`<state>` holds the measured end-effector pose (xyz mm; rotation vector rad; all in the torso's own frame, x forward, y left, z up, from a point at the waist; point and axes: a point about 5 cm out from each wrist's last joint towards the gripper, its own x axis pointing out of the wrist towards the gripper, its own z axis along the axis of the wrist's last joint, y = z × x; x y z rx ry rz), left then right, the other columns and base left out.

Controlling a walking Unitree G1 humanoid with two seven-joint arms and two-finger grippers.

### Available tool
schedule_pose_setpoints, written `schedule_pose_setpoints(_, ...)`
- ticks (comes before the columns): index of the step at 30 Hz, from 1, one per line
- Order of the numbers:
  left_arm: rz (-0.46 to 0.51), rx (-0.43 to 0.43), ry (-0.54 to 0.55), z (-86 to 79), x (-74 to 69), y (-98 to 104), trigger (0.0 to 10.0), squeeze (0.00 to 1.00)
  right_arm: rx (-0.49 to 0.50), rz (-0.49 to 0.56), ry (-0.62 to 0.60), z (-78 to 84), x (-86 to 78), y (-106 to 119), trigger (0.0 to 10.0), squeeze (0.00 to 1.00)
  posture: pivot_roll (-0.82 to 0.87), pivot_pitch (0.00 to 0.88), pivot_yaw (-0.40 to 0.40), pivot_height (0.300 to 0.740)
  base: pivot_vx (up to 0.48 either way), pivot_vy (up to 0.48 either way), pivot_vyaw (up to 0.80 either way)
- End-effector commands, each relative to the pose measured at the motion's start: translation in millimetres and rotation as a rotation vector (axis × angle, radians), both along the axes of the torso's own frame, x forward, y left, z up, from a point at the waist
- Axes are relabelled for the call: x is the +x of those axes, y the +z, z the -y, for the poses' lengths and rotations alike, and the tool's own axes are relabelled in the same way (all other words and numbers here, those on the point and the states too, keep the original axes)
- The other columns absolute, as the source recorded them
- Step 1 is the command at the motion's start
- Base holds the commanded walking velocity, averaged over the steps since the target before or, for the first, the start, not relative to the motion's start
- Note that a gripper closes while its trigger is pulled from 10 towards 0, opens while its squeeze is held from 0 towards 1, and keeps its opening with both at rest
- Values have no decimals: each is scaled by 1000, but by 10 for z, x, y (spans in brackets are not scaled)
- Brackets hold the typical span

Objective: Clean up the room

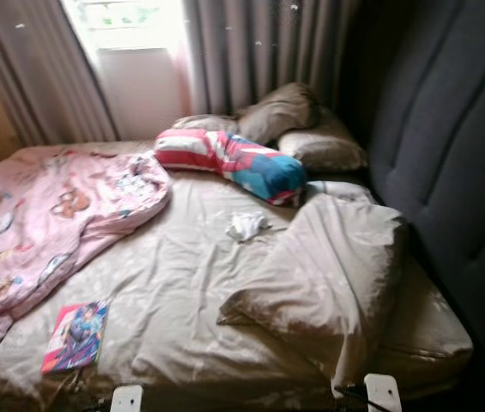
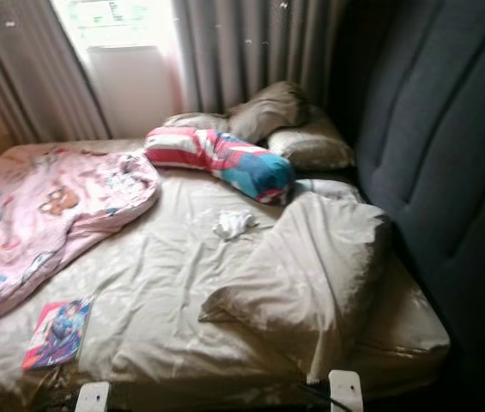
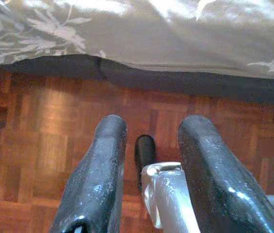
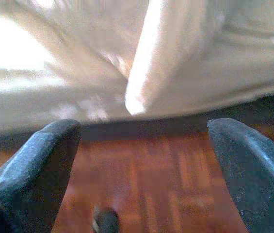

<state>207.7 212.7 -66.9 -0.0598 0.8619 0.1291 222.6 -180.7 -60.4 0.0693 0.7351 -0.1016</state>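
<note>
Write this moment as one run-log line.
stage: at bed side | left gripper: open, empty, low | right gripper: open, empty | on bed: book, tissue, blanket

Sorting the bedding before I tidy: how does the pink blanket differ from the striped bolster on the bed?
The pink blanket is pale pink with small cartoon prints; the striped bolster has bold red, white and blue bands. The blanket lies flat and crumpled over the robot's left side of the bed, running off the left edge; the bolster is a plump roll lying near the beige pillows at the far end. Both rest on the beige sheet.
</note>
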Motion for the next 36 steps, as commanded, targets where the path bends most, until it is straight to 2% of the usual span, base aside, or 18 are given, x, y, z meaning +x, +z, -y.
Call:
schedule_pose_setpoints(1, 10, 6, 7, -19, 12, 12, 10000, 0, 16, 38, -24, 20, -10, 11, 10000, 0, -84, 0, 8, 740, 0, 0, 0)
schedule_pose_setpoints(6, 14, 2, 12, -16, 16, 14, 10000, 0, 28, 86, -53, 29, 10, 41, 10000, 0, -85, 3, 4, 740, 0, 0, 0)
schedule_pose_setpoints(12, 15, 0, 11, -12, 19, 15, 10000, 0, 16, 76, -56, 38, 1, 34, 10000, 0, -85, 6, 2, 740, 0, 0, 0)
schedule_pose_setpoints(14, 17, 0, 12, -11, 21, 16, 10000, 0, 18, 46, -51, 35, -16, 12, 10000, 0, -85, 6, 2, 740, 0, 0, 0)
schedule_pose_setpoints(18, 22, -1, 12, -7, 28, 20, 10000, 0, -56, -146, 63, 37, -94, -86, 10000, 0, -78, 12, -2, 740, 0, 0, 0)
schedule_pose_setpoints(26, 12, -3, 7, -9, 24, 16, 10000, 0, 6, -170, -1, 20, -125, -111, 10000, 0, -78, 21, 2, 740, 0, 0, 0)
schedule_pose_setpoints(36, 4, -1, 1, -12, 24, 15, 10000, 0, 10, -150, -13, 19, -102, -95, 10000, 0, -72, 28, 2, 740, 133, 0, 0)
